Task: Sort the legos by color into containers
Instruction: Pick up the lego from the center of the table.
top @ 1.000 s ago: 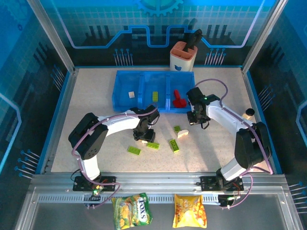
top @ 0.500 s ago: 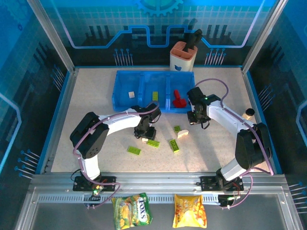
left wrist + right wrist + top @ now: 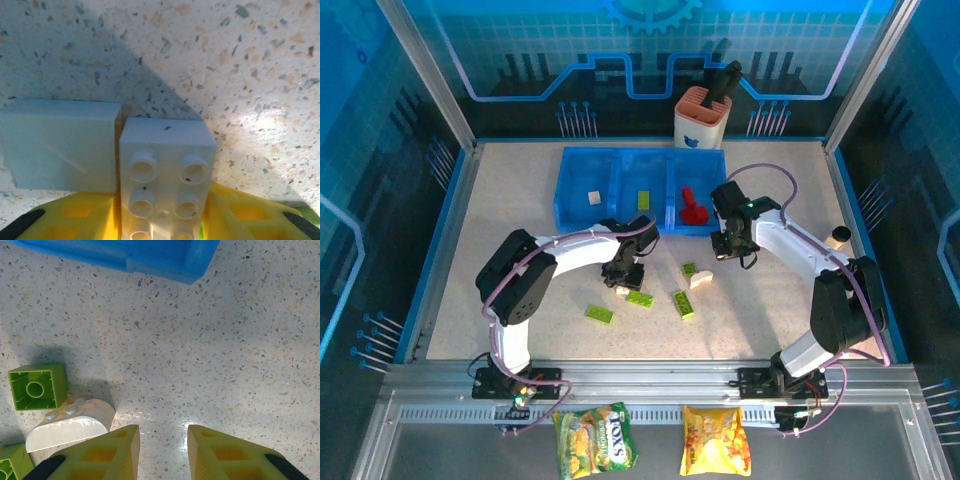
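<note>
Bright overhead light, crisp shadows, mild glare on the tabletop (image 3: pixel 150 415) (close-ups soft).

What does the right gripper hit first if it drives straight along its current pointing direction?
Probably bare table. The right gripper points at open speckled surface with nothing between its fingers. The curved white brick and green brick lie off to the side, the blue tray farther ahead.

The containers (image 3: pixel 582 215), three joined translucent blue bins, sit at the far side of the bench: a cream brick (image 3: pixel 594 197) lies in the left bin, a lime brick (image 3: pixel 644 200) in the middle, a red piece (image 3: pixel 693 207) in the right. On the bench nearer lie loose legos: lime bricks (image 3: pixel 600 314), (image 3: pixel 640 298), (image 3: pixel 682 303), (image 3: pixel 689 268) and a rounded white piece (image 3: pixel 701 279). A cream studded brick (image 3: pixel 166 170) sits studs-up, touching a plain white block (image 3: pixel 60 145).
</note>
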`<state>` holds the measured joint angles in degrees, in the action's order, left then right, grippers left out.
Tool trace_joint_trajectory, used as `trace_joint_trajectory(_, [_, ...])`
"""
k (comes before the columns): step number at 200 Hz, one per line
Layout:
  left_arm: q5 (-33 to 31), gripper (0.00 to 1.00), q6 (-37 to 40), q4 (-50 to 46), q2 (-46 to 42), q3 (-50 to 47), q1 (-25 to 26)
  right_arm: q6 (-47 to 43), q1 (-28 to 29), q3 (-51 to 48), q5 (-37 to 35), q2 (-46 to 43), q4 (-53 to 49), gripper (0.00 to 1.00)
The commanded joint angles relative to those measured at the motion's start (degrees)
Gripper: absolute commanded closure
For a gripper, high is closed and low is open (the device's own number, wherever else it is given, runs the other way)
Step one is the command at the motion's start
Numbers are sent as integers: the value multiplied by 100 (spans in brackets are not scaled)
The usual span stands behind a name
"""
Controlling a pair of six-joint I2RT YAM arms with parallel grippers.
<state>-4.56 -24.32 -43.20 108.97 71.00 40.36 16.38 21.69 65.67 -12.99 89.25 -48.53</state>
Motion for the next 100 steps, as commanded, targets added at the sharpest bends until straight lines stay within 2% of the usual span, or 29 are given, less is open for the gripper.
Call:
trace_joint_trajectory(1, [-133, 59, -56, -204, 31, 175, 19, -80, -78, 95, 33, 14, -130, 68])
trace_joint_trajectory(51, [-205, 64, -47, -250, -228, 203, 22, -106, -85, 138, 32, 13, -164, 68])
trace_joint_trajectory(100, [-369, 64, -48, -368, -616, 226, 14, -110, -88, 201, 7, -30, -263, 68])
